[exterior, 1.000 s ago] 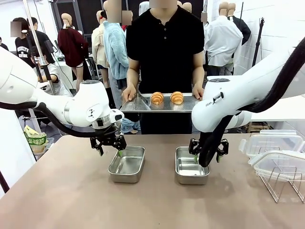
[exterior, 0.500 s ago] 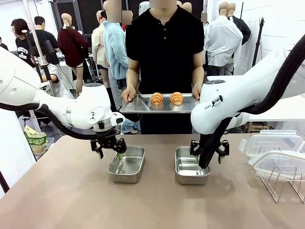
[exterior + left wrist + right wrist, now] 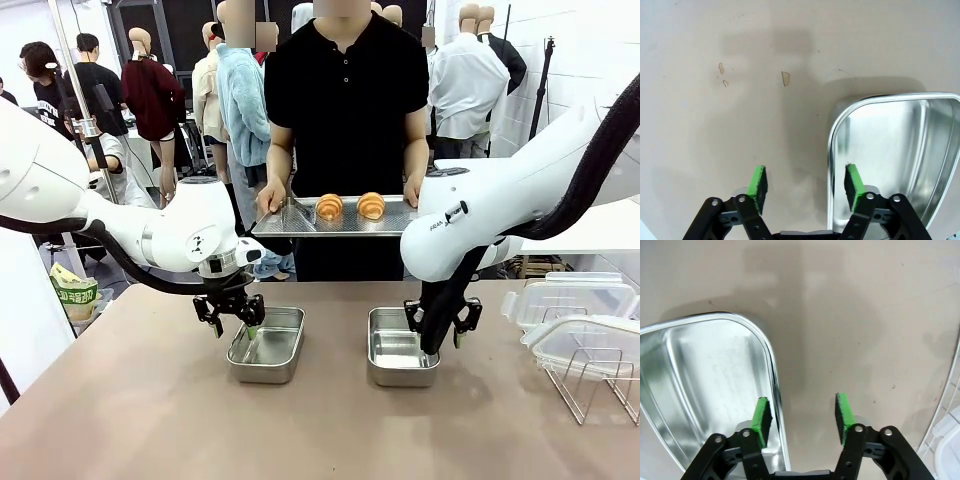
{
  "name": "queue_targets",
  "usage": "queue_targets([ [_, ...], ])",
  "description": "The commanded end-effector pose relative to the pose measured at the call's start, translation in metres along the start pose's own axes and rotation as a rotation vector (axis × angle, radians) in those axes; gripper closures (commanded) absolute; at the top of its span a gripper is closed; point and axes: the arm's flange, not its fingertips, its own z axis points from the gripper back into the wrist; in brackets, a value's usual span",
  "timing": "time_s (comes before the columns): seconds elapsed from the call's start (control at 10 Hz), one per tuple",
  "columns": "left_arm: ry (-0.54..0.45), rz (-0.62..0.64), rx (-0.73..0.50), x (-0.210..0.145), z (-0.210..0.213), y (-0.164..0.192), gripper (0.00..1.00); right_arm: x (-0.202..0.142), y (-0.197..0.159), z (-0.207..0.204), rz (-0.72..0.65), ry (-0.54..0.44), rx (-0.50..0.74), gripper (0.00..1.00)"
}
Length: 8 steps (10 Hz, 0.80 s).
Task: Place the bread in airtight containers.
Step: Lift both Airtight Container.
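Wide-spread right gripper (image 3: 801, 407), one green pad above the rim of the airtight container (image 3: 700, 375), the other above the table (image 3: 855, 315).

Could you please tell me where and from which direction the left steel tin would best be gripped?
The left tin lies open and empty, likely too wide to span, so probably pinch its thin upright left wall from above, one finger inside, one outside. The left gripper hangs open astride that wall.
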Motion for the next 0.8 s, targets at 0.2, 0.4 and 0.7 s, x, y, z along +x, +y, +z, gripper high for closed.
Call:
queue_targets([
  [0.2,0.018,0.075,0.020,0.0064,-0.0019,-0.0014,1.00,0.0091,0.0061,-0.0024,-0.021,0.008,-0.046,1.00],
  [0.4,0.028,0.083,0.020,0.0065,-0.0023,-0.0022,1.00,0.0098,0.0057,-0.0002,-0.022,0.009,-0.050,1.00],
  [0.7,0.039,0.085,0.032,0.0048,-0.0008,-0.0034,1.00,0.0092,0.0061,-0.0008,-0.021,0.016,-0.049,1.00],
])
